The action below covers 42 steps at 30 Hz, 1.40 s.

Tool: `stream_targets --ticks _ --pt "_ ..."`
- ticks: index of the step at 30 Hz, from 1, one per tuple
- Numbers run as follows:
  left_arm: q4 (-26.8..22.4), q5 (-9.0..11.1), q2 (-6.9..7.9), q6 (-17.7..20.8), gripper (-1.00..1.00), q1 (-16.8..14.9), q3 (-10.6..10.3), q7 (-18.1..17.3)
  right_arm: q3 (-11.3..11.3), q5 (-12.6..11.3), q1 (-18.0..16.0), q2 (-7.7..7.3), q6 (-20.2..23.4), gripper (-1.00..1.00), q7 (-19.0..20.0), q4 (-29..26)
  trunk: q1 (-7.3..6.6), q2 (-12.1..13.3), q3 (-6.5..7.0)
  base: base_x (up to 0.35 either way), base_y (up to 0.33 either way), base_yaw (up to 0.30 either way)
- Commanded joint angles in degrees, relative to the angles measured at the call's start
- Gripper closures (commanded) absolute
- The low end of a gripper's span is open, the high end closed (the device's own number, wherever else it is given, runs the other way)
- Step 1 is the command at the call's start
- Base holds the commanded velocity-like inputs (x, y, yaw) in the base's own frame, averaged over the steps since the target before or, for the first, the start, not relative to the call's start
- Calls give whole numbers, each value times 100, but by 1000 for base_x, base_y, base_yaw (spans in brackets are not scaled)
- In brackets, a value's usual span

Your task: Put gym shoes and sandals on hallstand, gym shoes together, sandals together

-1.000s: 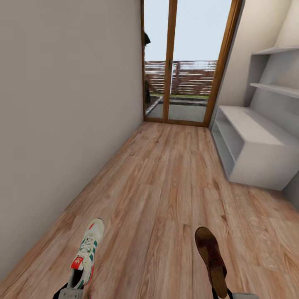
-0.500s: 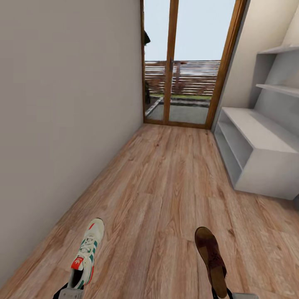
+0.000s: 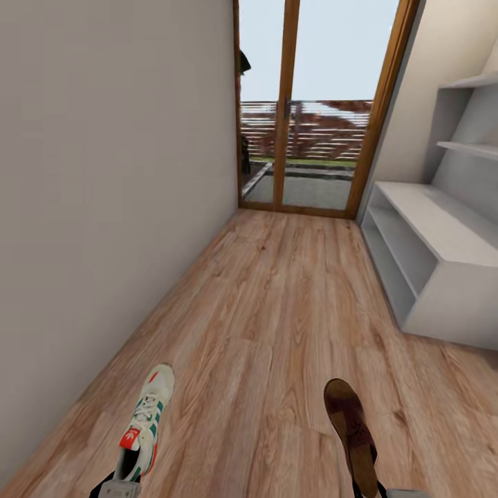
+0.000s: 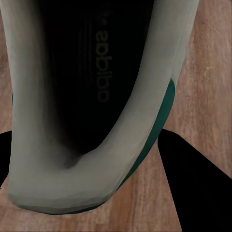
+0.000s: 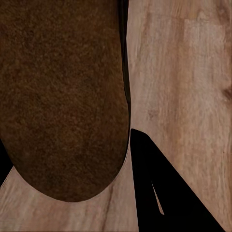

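White sneaker (image 3: 144,423) sits near left over the wood-plank floor (image 3: 277,311); brown sandal (image 3: 353,432) near right; grey hallstand (image 3: 432,256) far right. Left wrist: fingers (image 4: 198,188) clamped on sneaker heel (image 4: 87,96). Right wrist: fingers (image 5: 159,188) clamped on sandal (image 5: 63,96).

- My head camera has swung: the hallstand (image 3: 443,242) sits farther toward the right edge and slightly lower.
- The glass door (image 3: 311,111) has also slid rightward and now looms slightly larger.
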Motion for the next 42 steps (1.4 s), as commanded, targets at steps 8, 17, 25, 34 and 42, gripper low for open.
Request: stream_targets --ticks 8,17,25,34,42 --pt "8 51 -21 -1 100 -4 3 -52 -23 12 -2 8 -6 100 37 -7 3 -2 -4 339 0 0" --pt "82 62 -25 -49 100 -1 3 -47 -23 16 -2 8 -6 100 36 -1 3 -2 -4 339 0 0" --pt "223 68 -21 -88 100 -5 11 -43 -23 17 -2 8 -6 100 36 2 3 -2 -4 339 0 0" --pt "226 68 -21 -83 100 -4 9 -43 -23 16 -2 8 -6 100 36 2 3 -2 -4 339 0 -45" --pt "226 68 -21 -80 100 -6 12 -43 -23 16 -2 8 -6 100 36 0 3 -2 -4 339 39 -234"
